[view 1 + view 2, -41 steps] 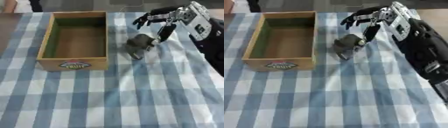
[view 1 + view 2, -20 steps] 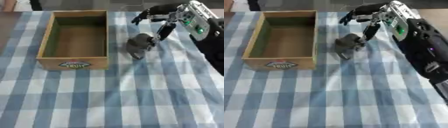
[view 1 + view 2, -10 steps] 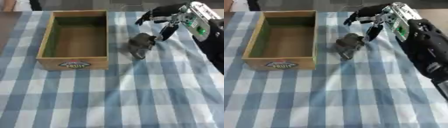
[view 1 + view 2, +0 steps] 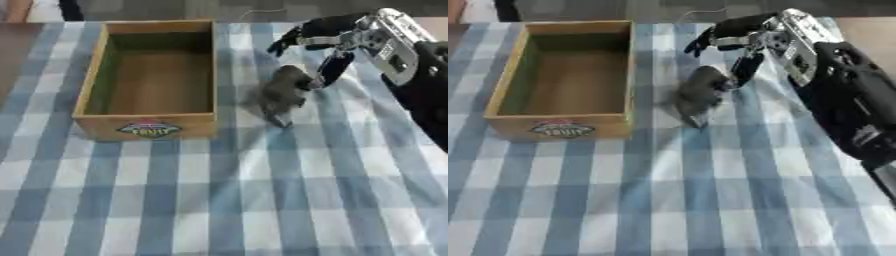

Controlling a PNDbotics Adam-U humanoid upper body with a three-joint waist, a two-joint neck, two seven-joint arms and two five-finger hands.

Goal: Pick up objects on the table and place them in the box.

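On the left of the table (image 4: 175,200), which is covered by a blue-and-white checked cloth, stands an open wooden box (image 4: 149,80) with a diamond-shaped label (image 4: 150,128) on its near wall; nothing shows inside it. Just right of the box, apart from its wall, a small dark grey object (image 4: 284,92) rests on the cloth, its shape too unclear to name. Right of that, the right hand (image 4: 337,42) reaches in from the upper right, fingers (image 4: 302,31) spread and curved above the object, thumb pointing down beside its upper right end; whether it touches cannot be told.
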